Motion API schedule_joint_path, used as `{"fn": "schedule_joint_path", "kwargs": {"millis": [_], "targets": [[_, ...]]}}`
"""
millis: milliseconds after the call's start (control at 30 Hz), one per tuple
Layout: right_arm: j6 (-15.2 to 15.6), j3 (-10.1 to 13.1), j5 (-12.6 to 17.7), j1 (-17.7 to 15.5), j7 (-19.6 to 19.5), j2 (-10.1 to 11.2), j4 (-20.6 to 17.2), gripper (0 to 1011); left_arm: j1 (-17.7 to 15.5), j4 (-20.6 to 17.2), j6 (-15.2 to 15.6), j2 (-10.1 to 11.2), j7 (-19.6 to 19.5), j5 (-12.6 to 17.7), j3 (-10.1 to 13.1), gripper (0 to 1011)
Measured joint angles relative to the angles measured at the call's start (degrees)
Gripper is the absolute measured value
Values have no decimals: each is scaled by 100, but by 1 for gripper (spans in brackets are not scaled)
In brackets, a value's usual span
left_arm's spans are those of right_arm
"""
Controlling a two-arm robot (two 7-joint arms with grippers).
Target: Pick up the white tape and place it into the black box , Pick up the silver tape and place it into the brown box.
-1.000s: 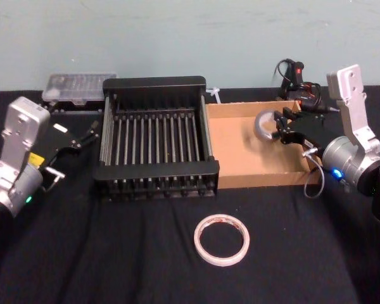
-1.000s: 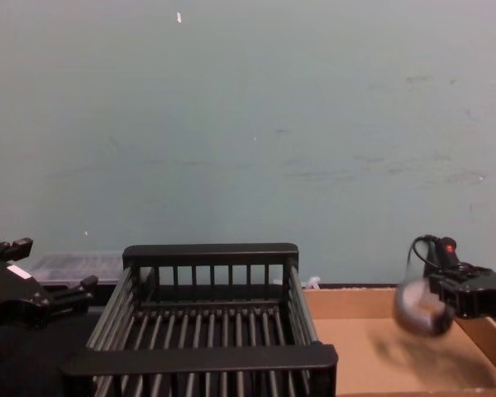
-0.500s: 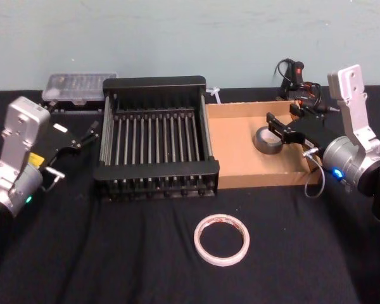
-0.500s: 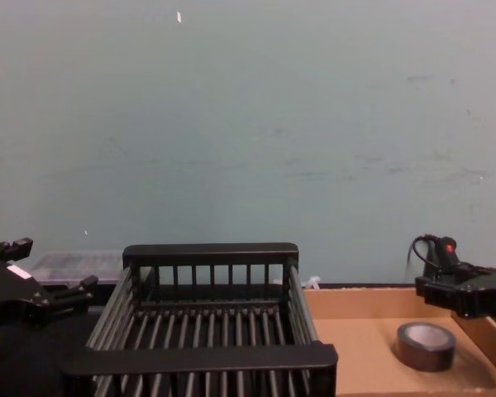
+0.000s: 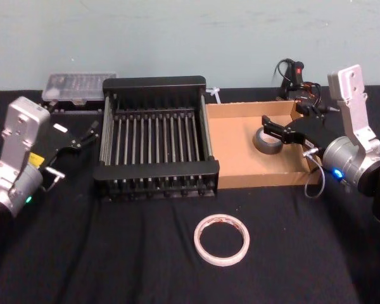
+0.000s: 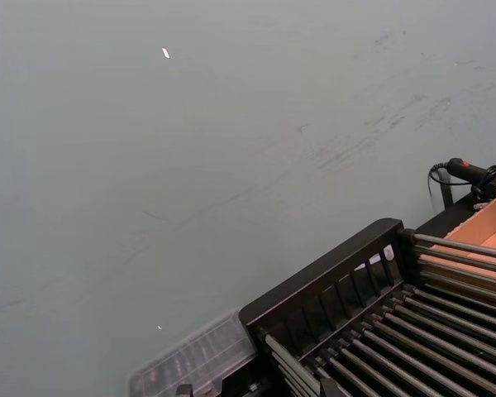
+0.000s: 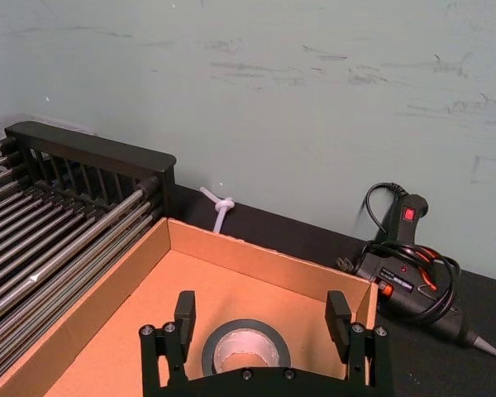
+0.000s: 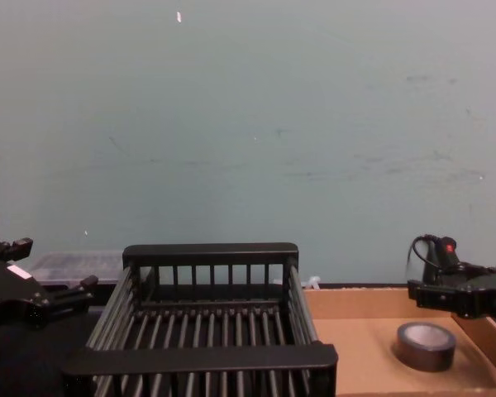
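Observation:
The silver tape (image 5: pixel 265 141) lies flat on the floor of the brown box (image 5: pixel 259 179), near its right wall. My right gripper (image 5: pixel 273 130) hovers just above it, open, with nothing between its fingers. In the right wrist view the fingers (image 7: pixel 184 311) stand wide on either side of the silver tape (image 7: pixel 245 352), clear of it. The chest view shows the silver tape (image 8: pixel 426 345) resting below the right gripper (image 8: pixel 450 294). The white tape (image 5: pixel 221 239) lies flat on the black cloth in front of the boxes. The black box (image 5: pixel 156 83) holds nothing. My left gripper (image 5: pixel 79 147) sits open at the crate's left.
A clear plastic case (image 5: pixel 78 86) lies behind the left arm. A black glue gun with a red switch (image 5: pixel 295 75) and its cable lie behind the brown box. A knotted white cord (image 5: pixel 215 95) lies between the two boxes at the back.
The right gripper opened and let go of the silver tape, which dropped flat onto the brown box's floor. The fingers have since spread wider. The left arm has not moved.

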Motion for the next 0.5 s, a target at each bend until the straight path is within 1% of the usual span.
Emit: {"fn": "schedule_joint_path", "kwargs": {"millis": [367, 500], "targets": [[4, 0, 8, -6, 15, 2, -6, 1003, 0, 0, 0, 0, 0, 0, 0, 1001], [48, 7, 72, -68, 99, 21, -102, 1002, 0, 0, 0, 0, 0, 0, 0, 1001]]}}
